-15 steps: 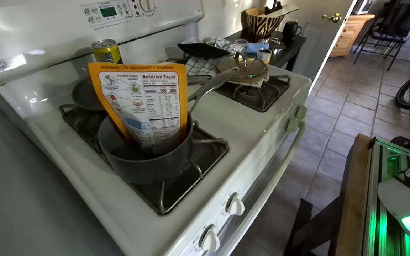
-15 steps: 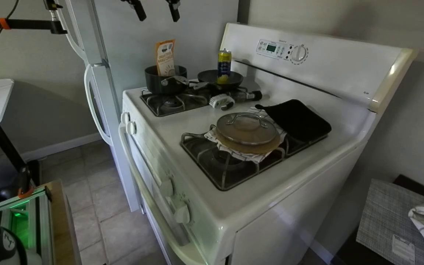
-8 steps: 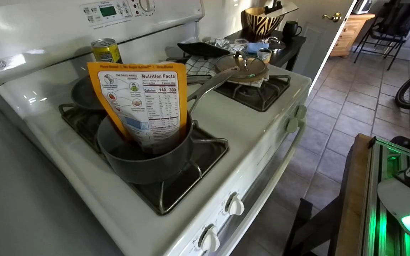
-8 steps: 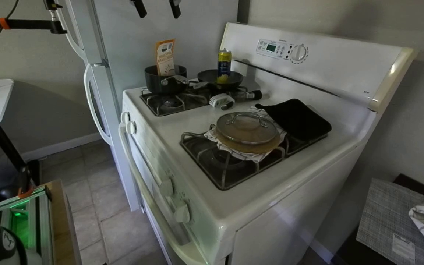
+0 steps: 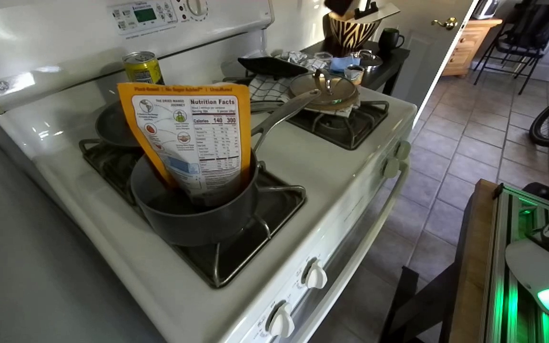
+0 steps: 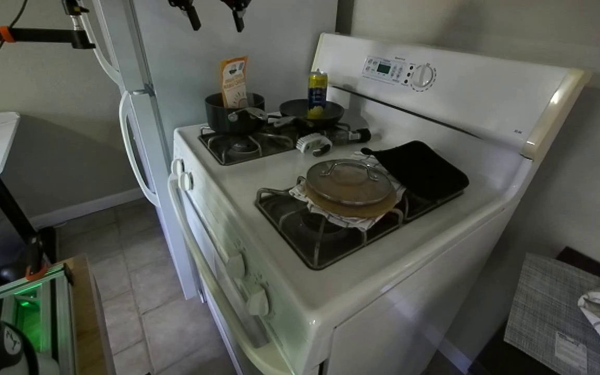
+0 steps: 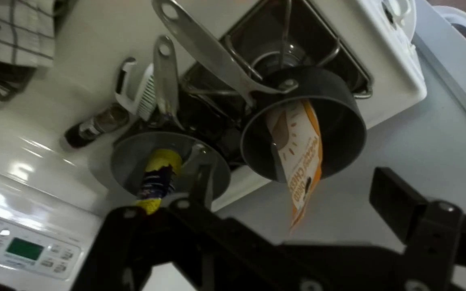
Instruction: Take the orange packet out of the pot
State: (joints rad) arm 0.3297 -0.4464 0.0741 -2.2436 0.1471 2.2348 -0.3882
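Pot (image 5: 196, 228): parked on the stove (image 5: 312, 157), left of center in an exterior view, its handle (image 5: 285, 116) angled toward the upper right, perhaps to leave the mouth clear from above.
Orange packet (image 5: 188, 138): inside the pot, standing on end with a slight lean, its base hidden below the rim; the wall seems to prop it, leaving the upper part exposed for a pinch.
Gripper (image 6: 217, 26): hanging at the top edge of the frame in an exterior view, well apart from the packet, presumably readied for a descent.
Fingers (image 7: 395, 204): spread wide, grasping nothing; in the wrist view the packet's top end shows at lower center, framed between them (a fair sign of aim, though depth is hard to read).
Can (image 6: 317, 94): upright in the frying pan (image 6: 293, 108) near the pot, a possible bump for spread fingers.
Packaging: orange-yellow border around a white Nutrition Facts panel (image 5: 214, 133), dried mango named in print; one edge looks wavy in the wrist view, suggesting flexible film.
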